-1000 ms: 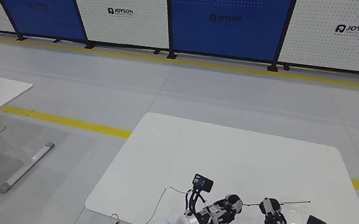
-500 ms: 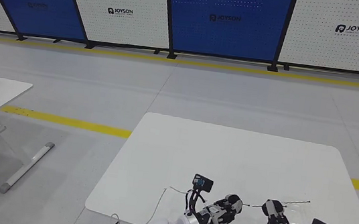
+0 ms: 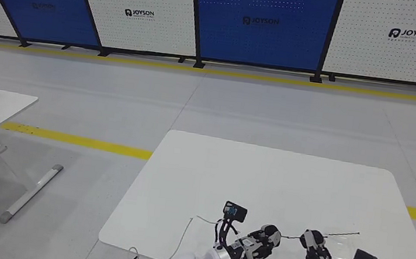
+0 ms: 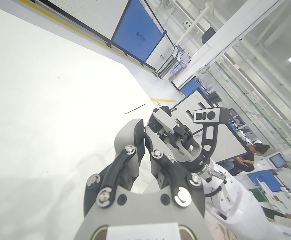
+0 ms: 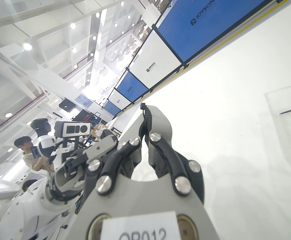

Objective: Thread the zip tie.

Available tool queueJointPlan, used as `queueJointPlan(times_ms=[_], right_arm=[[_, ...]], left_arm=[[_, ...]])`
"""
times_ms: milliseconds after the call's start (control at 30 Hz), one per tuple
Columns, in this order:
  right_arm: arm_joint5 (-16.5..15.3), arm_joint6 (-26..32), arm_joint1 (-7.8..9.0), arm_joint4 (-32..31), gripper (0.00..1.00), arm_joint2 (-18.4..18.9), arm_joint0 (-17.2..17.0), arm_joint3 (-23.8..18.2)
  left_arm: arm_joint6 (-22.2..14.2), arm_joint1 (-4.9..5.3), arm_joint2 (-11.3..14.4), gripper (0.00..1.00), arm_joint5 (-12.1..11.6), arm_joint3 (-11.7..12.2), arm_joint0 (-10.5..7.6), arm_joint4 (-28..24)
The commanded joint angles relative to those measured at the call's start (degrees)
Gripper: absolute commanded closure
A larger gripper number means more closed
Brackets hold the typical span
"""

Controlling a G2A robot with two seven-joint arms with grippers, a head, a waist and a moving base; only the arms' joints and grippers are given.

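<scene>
Table [image 3: 210, 177]: plain white, no pattern. Zip tie [image 3: 340, 235]: black throughout. Left gripper [image 4: 144, 127]: grey finger shells, black ribbed pads, black links, silver screw heads. Right gripper [image 5: 143, 113]: the same grey, black and silver scheme. Floor [image 3: 118, 95]: pale grey, marked with yellow lines. Partition panels [image 3: 264, 19]: alternating blue and white, finely perforated, set in black frames.

My left gripper [image 3: 276, 233] and right gripper [image 3: 307, 235] sit tip to tip at the near edge of the table [image 3: 265, 175]. The right one pinches a zip tie [image 5: 142, 105], so I have no lane between them. Just beyond the right one, a second zip tie [image 3: 342, 235] and a clear tray [image 5: 277, 100] block the low path. I can pass freely over the far and left tabletop.
</scene>
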Motion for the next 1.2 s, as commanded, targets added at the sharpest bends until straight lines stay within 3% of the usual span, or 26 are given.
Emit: queueJointPlan(times_ms=[0,1167], right_arm=[[-0.23,-0.08,-0.02,0.17,1.00,0.24,-0.16,-0.09],[0.48,0.04,-0.95,-1.75,1.00,-0.39,0.08,-0.38]], left_arm=[[0.00,0.00,0.00,1.00,0.00,0.00,0.00,0.00],[0.00,0.00,0.00,1.00,0.00,0.00,0.00,0.00]])
